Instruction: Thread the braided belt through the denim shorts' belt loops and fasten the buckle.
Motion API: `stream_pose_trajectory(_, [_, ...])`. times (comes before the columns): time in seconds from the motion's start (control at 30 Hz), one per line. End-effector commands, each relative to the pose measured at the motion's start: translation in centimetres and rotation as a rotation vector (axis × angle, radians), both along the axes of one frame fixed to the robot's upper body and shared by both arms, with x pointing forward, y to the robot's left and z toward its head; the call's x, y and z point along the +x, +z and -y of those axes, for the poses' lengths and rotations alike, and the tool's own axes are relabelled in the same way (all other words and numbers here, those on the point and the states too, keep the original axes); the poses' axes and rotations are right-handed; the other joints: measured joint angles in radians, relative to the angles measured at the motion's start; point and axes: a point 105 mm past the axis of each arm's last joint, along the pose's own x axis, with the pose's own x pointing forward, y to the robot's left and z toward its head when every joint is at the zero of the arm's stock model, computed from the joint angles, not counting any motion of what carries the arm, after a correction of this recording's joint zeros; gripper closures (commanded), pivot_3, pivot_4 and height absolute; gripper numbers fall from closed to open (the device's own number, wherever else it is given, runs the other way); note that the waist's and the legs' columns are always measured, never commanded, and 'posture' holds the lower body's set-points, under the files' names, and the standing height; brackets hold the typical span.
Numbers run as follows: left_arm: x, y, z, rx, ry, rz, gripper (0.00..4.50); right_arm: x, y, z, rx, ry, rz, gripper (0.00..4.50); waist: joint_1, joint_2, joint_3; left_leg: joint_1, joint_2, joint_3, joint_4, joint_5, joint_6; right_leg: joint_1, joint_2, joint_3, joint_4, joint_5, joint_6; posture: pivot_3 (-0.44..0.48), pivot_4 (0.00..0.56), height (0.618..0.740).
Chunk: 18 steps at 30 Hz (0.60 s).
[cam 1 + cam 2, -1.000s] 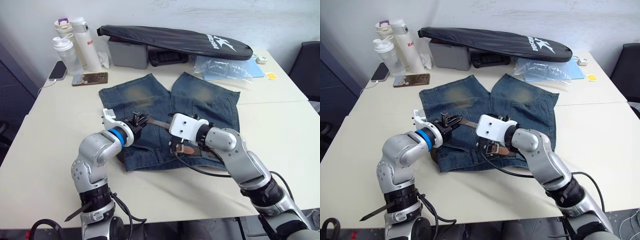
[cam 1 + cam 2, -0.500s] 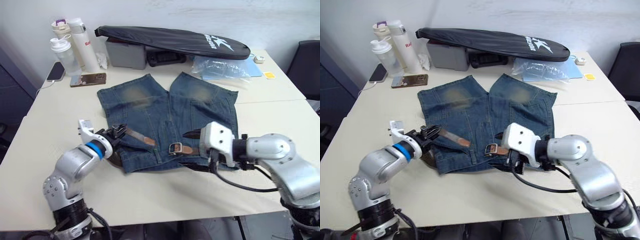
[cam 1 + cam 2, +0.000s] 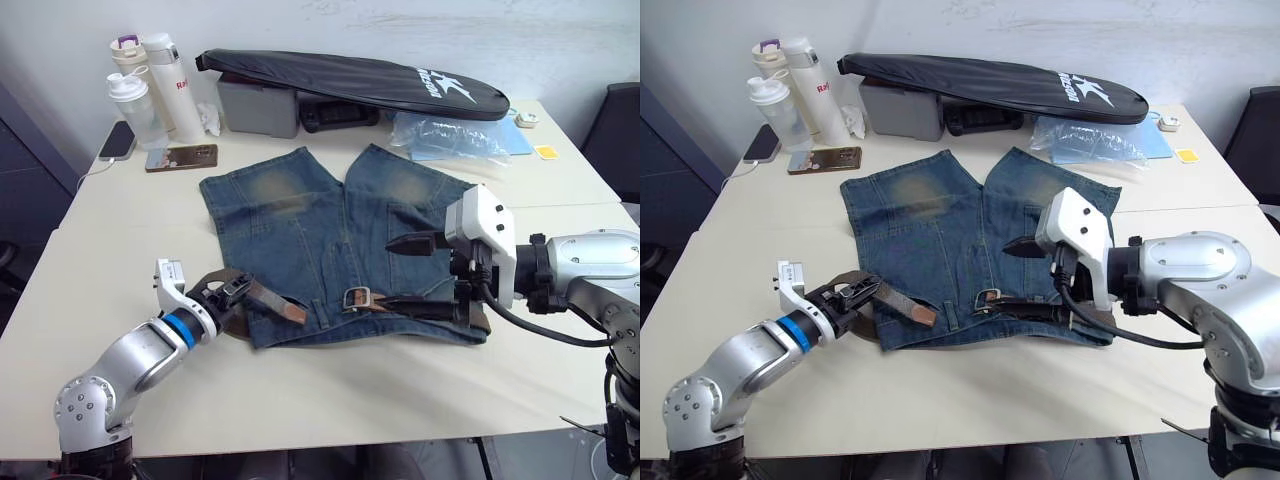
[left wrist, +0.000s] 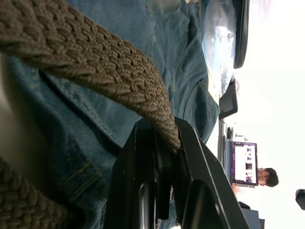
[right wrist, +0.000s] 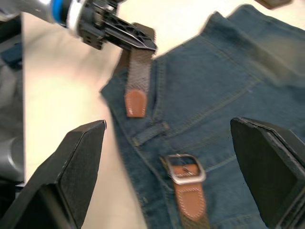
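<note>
While the left arm reached low across the tabletop (image 3: pixel 90 250), its left end effector (image 3: pixel 232 290) pinched the braided belt (image 3: pixel 268 301) at the denim shorts' (image 3: pixel 300 225) waistband corner. The right end effector (image 3: pixel 425 270) hovered wide open above the buckle (image 5: pixel 185 169), which the right wrist view showed lying on the denim.

from my seat the head views are evenly and softly lit from above, with the pale table (image 3: pixel 330 390) bright and only faint shadows under the denim shorts (image 3: pixel 340 240). my right wrist view is smeared with motion blur, worst at the edges. the left wrist view blows out to white glare on one side, while the braided belt (image 4: pixel 90 62) stays sharp up close.
</note>
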Motion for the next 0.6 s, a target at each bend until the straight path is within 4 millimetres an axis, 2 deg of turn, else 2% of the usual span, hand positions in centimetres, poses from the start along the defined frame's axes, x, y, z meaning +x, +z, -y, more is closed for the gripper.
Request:
stream_pose_trajectory(0.03, [0.4, 0.6, 0.7, 0.077, 0.018, 0.077, 4.5, 0.4, 1.0, -0.2, 0.009, -0.015, 0.048, 0.05, 0.0, 0.0, 0.0, 0.0, 0.0, 0.0, 0.0, 0.0, 0.0, 0.0, 0.0, 0.0, 0.0, 0.0, 0.0, 0.0, 0.15, 0.74])
stream_pose_trajectory(0.33, [0.5, 1.1, 2.3, 0.215, -0.013, 0.171, 4.5, 1.0, 1.6, -0.3, 0.008, -0.042, 0.063, 0.05, 0.0, 0.0, 0.0, 0.0, -0.001, 0.002, -0.001, 0.0, 0.0, -0.001, 0.001, 0.0, -0.001, 0.0, 0.001, 0.0, 0.15, 0.74])
stream_pose_trajectory(0.43, [0.3, 1.8, 3.1, 0.276, -0.053, 0.219, 4.5, 1.2, 1.6, -0.1, -0.002, -0.055, 0.065, 0.05, 0.0, 0.0, 0.001, 0.0, -0.001, 0.002, -0.001, 0.0, 0.0, 0.0, 0.001, 0.0, -0.001, 0.0, 0.001, 0.0, 0.15, 0.74])
stream_pose_trajectory(0.6, [0.2, 3.7, 3.1, 0.367, -0.078, 0.289, 4.5, 1.2, 1.6, 0.1, -0.005, -0.068, 0.066, 0.05, 0.0, 0.0, 0.001, -0.001, 0.0, 0.002, -0.001, 0.0, 0.0, -0.001, 0.001, 0.0, -0.001, 0.0, 0.001, 0.0, 0.15, 0.74])
